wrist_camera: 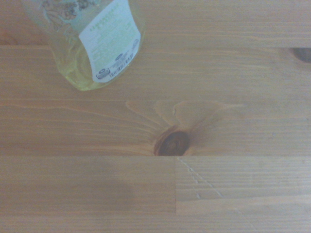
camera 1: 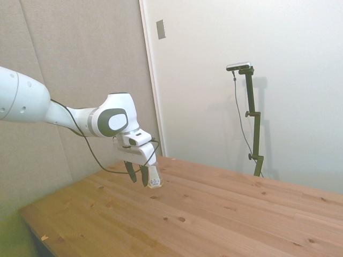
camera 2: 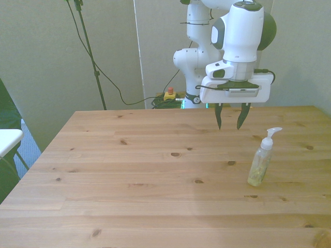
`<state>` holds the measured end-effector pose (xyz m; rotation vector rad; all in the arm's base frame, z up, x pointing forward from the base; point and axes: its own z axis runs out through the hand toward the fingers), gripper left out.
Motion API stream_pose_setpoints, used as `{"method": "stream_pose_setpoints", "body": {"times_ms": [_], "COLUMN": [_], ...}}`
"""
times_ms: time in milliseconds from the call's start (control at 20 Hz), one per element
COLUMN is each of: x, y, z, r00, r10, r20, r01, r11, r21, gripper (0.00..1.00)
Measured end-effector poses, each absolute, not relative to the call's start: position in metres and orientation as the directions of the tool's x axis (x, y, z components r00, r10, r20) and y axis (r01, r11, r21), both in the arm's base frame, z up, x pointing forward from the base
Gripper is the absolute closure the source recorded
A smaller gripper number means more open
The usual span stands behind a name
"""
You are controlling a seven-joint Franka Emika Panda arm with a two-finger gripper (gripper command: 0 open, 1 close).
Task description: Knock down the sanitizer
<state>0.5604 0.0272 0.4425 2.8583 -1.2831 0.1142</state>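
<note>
While the sanitizer (camera 2: 261, 161) stands untouched, these are my notes on how it lies from my gripper (camera 2: 228, 123).

Bottle position: upright on the wooden table (camera 2: 129, 170), toward the front view's right, on bare planks with nothing beside it.
Bottle long axis: vertical, with the white pump top uppermost and its spout pointing to the front view's right; the yellowish liquid sits low in the body.
Bearing from my tool: in the front view the bottle lies to the right of my fingertips and nearer the camera, close by but apart from them.
Side view check: my gripper (camera 1: 138, 175) overlaps the bottle (camera 1: 154, 179) there and hides its upper part, so that view cannot settle the gap; I trust the front view for it.
Wrist view: the labelled, tinted lower body of the bottle (wrist_camera: 95, 46) fills one corner, and a dark knot (wrist_camera: 171, 143) in the wood sits mid-frame.
Height: my fingertips hang above the table, at about the level of the bottle's middle, I judge.
Tool state: my two dark fingers (camera 2: 218, 117) point straight down with a clear gap between them; they hold nothing and touch nothing.
Next move, as I judge it: sweep sideways toward the front view's right and the camera, striking high on the bottle so it tips rather than slides.
</note>
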Motion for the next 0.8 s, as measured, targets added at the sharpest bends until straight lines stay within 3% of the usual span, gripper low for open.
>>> {"method": "stream_pose_setpoints", "body": {"times_ms": [800], "x": [0.611], "y": [0.036], "z": [0.426], "r00": [0.629], "r10": [-0.769], "r20": [0.115], "r01": [-0.774], "r11": [-0.633], "r21": [0.003], "gripper": [1.0]}}
